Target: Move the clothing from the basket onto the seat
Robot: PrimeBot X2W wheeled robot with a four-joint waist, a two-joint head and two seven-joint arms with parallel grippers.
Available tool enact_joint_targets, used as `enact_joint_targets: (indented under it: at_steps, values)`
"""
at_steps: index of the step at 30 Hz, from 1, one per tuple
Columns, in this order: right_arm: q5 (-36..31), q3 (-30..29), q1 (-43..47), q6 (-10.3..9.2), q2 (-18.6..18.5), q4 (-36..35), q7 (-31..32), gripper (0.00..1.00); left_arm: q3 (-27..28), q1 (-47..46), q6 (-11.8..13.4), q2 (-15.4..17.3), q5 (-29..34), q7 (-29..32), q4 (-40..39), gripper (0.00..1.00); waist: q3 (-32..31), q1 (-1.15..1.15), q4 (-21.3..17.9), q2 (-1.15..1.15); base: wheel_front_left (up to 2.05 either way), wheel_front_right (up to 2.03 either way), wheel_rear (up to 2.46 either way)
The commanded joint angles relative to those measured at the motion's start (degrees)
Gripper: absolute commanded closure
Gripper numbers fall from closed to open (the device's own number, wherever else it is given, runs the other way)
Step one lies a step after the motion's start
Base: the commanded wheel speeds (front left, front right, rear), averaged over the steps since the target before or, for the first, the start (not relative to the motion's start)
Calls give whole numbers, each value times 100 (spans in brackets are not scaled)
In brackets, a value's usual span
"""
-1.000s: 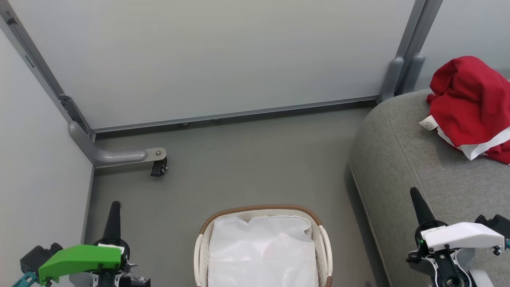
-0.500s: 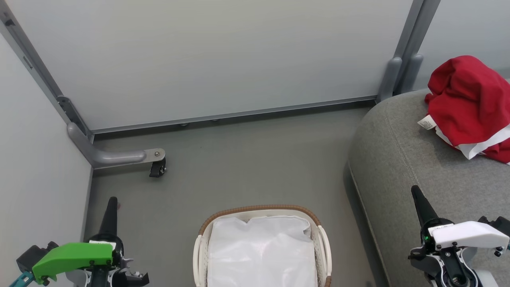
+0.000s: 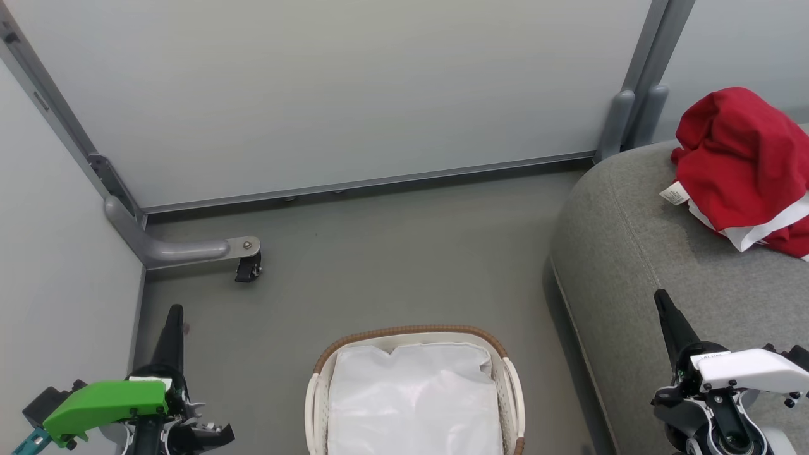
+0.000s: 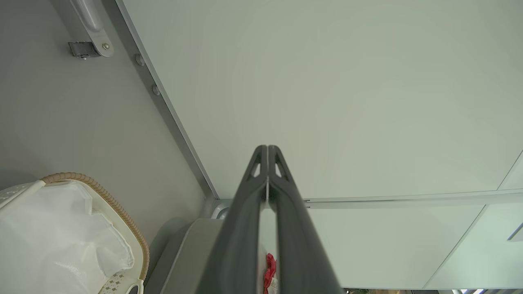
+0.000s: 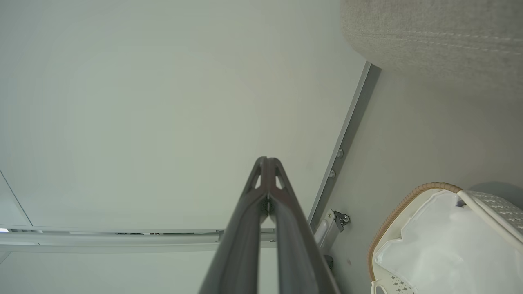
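Plainly, the basket (image 3: pixel 411 330) holds a white cloth liner (image 3: pixel 414 404).

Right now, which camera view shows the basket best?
The head view: it looks down into the basket, showing its brown rim and white liner, though the frame's bottom edge cuts it off. Each wrist view shows one end of it in a lower corner.

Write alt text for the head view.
Red clothing lies bunched on the grey seat at right; the basket on the floor shows just its white liner. The left gripper and right gripper are shut and empty, either side of the basket.
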Motion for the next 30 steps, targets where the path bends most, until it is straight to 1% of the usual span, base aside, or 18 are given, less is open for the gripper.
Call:
enact_joint_targets:
  at_steps: [1, 18, 30]
  values:
    - [118, -29, -78, 1, -35, -41, 53, 100, 35, -129, -23, 32, -110, 32, -43, 100, -1, 0, -3, 0, 0, 0, 0]
    - [788, -93, -78, 1, -39, -83, 219, 100, 125, -174, -34, 34, -680, 210, -75, 100, -9, 0, -37, 0, 0, 0, 0]
    - [768, -89, -77, 1, -38, -80, 212, 100, 122, -161, -34, 34, -662, 207, -71, 100, -9, 0, -38, 0, 0, 0, 0]
